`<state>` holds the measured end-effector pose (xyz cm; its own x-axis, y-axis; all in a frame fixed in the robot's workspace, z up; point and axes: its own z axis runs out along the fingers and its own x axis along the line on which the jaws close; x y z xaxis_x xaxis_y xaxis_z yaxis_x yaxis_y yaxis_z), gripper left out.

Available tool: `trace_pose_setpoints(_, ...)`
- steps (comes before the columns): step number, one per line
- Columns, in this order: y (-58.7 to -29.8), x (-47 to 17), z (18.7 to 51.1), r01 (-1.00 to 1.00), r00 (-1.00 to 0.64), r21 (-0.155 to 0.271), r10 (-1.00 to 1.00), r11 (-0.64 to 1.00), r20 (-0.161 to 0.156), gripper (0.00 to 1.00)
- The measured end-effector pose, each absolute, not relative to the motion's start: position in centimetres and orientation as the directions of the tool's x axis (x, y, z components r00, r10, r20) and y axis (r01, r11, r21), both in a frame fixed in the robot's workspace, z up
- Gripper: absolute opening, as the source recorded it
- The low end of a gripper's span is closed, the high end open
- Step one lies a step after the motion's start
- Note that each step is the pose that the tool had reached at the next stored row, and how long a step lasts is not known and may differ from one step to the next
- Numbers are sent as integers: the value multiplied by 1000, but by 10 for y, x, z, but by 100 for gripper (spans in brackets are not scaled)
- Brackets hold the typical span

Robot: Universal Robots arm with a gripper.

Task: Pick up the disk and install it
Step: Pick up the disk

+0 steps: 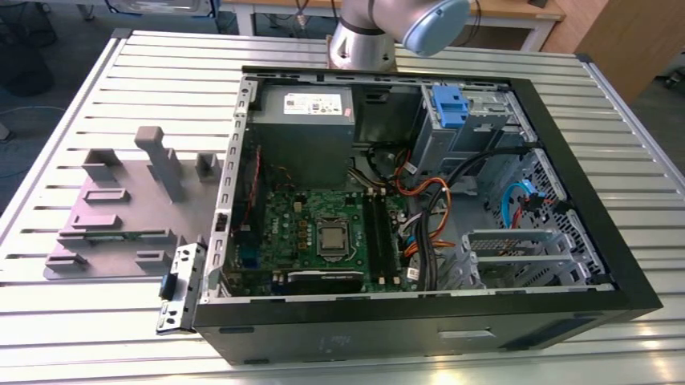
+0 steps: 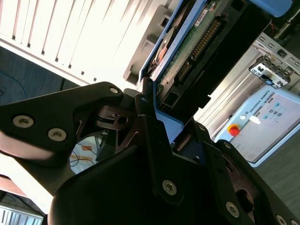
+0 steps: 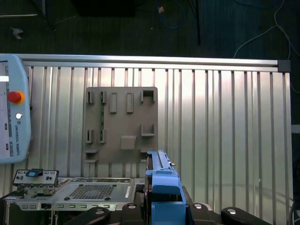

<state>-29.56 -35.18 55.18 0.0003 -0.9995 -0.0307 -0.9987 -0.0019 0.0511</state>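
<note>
Between the black fingers [image 2: 149, 124] of the gripper [image 2: 161, 117] sits the disk [image 2: 183, 54], pinched by its near end so that the fingers are closed on it. The second wrist view shows the disk's blue carrier edge and the green circuit board on its underside. In the first wrist view the disk is seen edge-on (blue frame toward the camera), raised off the slatted metal worktop [image 3: 225, 122], with a grey fixture plate [image 3: 122, 119] lying flat on the slats beyond it and a teach pendant [image 3: 13, 112] off to one side.

In the exterior view the open computer case [image 1: 428, 325] lies on the worktop, its motherboard [image 1: 321, 233] facing up. The grey power supply [image 1: 305, 120] is in the far corner, on the exterior view's left. A blue latch [image 1: 450, 104] sits on the metal bay [image 1: 482, 120] at the far right. The arm [image 1: 386, 32] stands behind the case.
</note>
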Motion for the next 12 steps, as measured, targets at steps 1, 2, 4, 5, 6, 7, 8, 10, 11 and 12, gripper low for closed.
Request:
trace_pose_setpoints(1, -352, -295, 552, -999, 0, 51, -1000, -2, -31, 37)
trace_pose_setpoints(2, -352, -294, 552, -999, 0, 51, -1000, -2, -31, 37)
trace_pose_setpoints(4, -352, -292, 552, -999, 0, 51, -1000, -2, -31, 37)
trace_pose_setpoints(5, -352, -291, 552, -999, 0, 51, -1000, -2, -31, 37)
trace_pose_setpoints(6, -352, -290, 552, -999, 0, 51, -1000, -2, -31, 37)
trace_pose_setpoints(7, -352, -290, 552, -999, 0, 52, -1000, -2, -31, 37)
trace_pose_setpoints(8, -352, -289, 552, -999, 0, 52, -1000, -2, -31, 37)
trace_pose_setpoints(10, -352, -287, 552, -999, 0, 52, -1000, -2, -31, 37)
trace_pose_setpoints(11, -352, -286, 552, -999, 0, 52, -1000, -2, -31, 37)
trace_pose_setpoints(12, -352, -285, 552, -999, 0, 52, -1000, -2, -31, 37)
